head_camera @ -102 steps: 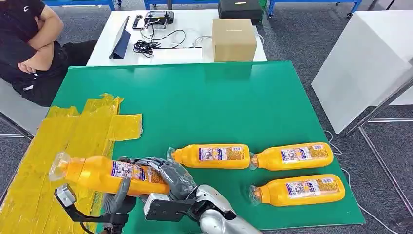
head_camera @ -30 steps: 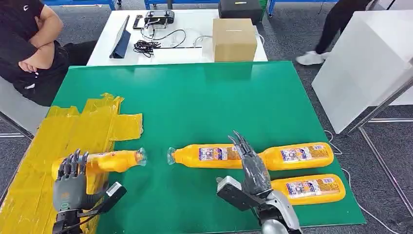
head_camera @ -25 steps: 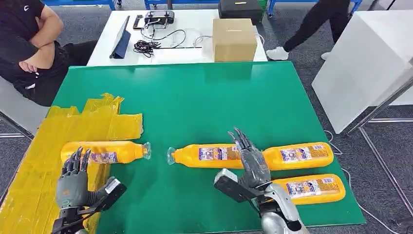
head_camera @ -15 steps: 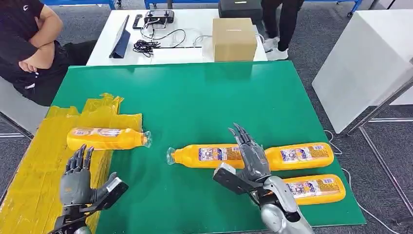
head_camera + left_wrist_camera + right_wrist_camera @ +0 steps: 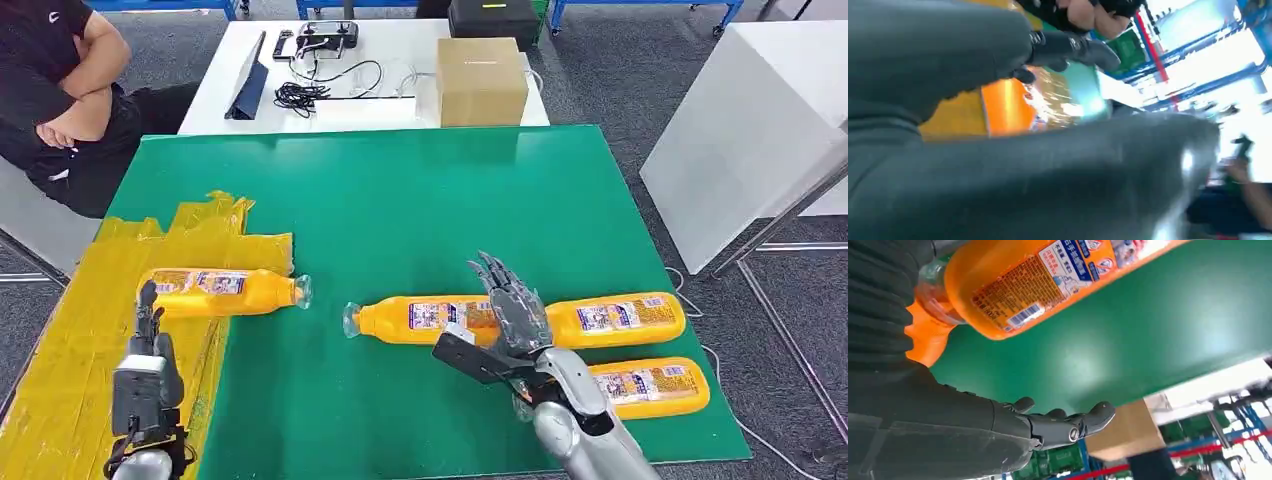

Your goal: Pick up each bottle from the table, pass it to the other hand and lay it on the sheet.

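One orange bottle (image 5: 215,292) lies on the yellow sheet (image 5: 70,340), cap end pointing right past the sheet's edge. My left hand (image 5: 146,365) is open just in front of it, turned edge-on and holding nothing; its wrist view shows the bottle (image 5: 1008,107) beyond the fingers (image 5: 1073,47). Three more orange bottles lie on the green table: a middle one (image 5: 425,318), one to its right (image 5: 610,320) and a near one (image 5: 645,387). My right hand (image 5: 512,303) hovers open, fingers straight, over the middle bottle's base end (image 5: 1048,275).
A cardboard box (image 5: 480,80) stands on a white table (image 5: 330,105) behind the green table (image 5: 420,200), with cables and a tablet beside it. A seated person (image 5: 50,90) is at the far left. A white cabinet (image 5: 750,120) stands to the right.
The bottle left my left hand and now lies farther up the sheet. The left hand drew back and turned edge-on. My right hand edged forward over the middle bottle. A walking person left the background.
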`<action>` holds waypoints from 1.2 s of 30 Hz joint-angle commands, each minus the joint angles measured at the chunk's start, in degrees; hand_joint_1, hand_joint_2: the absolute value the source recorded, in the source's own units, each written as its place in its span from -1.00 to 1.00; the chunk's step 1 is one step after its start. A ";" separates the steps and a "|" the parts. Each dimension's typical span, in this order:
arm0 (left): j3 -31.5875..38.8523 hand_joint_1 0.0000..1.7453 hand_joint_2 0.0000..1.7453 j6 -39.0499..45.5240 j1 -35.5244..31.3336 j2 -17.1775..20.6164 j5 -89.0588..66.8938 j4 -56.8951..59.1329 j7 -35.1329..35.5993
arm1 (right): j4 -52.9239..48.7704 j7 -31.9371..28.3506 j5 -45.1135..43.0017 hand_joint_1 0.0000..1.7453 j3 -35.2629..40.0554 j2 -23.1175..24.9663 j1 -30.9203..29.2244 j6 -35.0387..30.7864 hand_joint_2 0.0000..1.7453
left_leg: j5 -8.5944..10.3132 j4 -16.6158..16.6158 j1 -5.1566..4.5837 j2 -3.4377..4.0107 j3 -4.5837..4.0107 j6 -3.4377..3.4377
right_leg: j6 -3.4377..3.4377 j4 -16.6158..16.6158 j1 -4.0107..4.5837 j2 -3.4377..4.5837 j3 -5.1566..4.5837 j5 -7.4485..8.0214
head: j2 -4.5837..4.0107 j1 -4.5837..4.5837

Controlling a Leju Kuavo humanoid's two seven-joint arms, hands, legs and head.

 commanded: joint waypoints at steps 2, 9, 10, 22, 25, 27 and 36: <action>1.89 -1.00 -1.00 -2.71 0.28 -4.13 2.86 -5.34 -0.77 | 17.07 1.64 1.73 -1.00 5.31 2.02 -9.99 1.89 1.00 | -0.03 -0.05 0.07 0.23 0.16 -0.09 | -0.02 -0.09 0.07 0.20 0.11 0.06 | 0.00 -0.04; 1.54 -1.00 -1.00 -3.06 -0.06 -4.15 4.11 -5.24 -1.17 | 25.23 2.13 2.20 -1.00 7.55 4.31 -15.62 2.54 1.00 | -0.02 -0.03 0.05 0.23 0.12 -0.06 | 0.01 -0.03 0.06 0.21 0.04 0.06 | 0.00 -0.02; 1.49 -1.00 -1.00 -3.11 -0.26 -4.13 4.29 -5.06 -1.25 | 26.28 2.16 2.17 -1.00 8.15 4.57 -16.31 3.01 1.00 | -0.02 -0.03 0.07 0.21 0.10 -0.05 | 0.01 -0.03 0.07 0.19 0.04 0.05 | 0.00 -0.02; 1.02 -1.00 -1.00 -3.15 -0.78 -4.24 5.75 -5.10 -1.69 | 32.57 2.15 1.19 -1.00 11.14 5.87 -19.07 6.11 1.00 | 0.00 -0.01 0.06 0.05 0.07 -0.07 | 0.00 0.00 0.05 0.03 0.06 0.01 | 0.00 -0.02; 0.17 -1.00 -1.00 -3.33 -2.16 -3.90 6.55 -5.10 -1.35 | 36.80 3.06 0.25 -1.00 13.70 7.48 -21.53 10.90 1.00 | 0.01 -0.01 0.05 0.06 0.08 -0.06 | 0.00 0.01 0.03 0.04 0.04 0.01 | 0.00 -0.02; -0.58 -1.00 -1.00 -3.19 -2.90 -3.47 7.26 -5.17 -1.05 | 39.45 3.59 -0.08 -1.00 15.88 8.18 -22.66 14.12 1.00 | 0.02 0.01 0.06 0.05 0.04 -0.07 | -0.01 0.03 0.04 0.03 0.01 0.02 | 0.00 -0.04; -2.35 -1.00 -1.00 -2.39 -4.54 -2.39 9.00 -2.83 -0.66 | 43.87 3.29 -2.56 1.00 19.99 6.98 -22.65 18.32 1.00 | 0.04 -0.09 0.11 0.03 0.64 -0.06 | -0.02 -0.10 0.06 -0.09 0.56 0.01 | 0.00 -0.02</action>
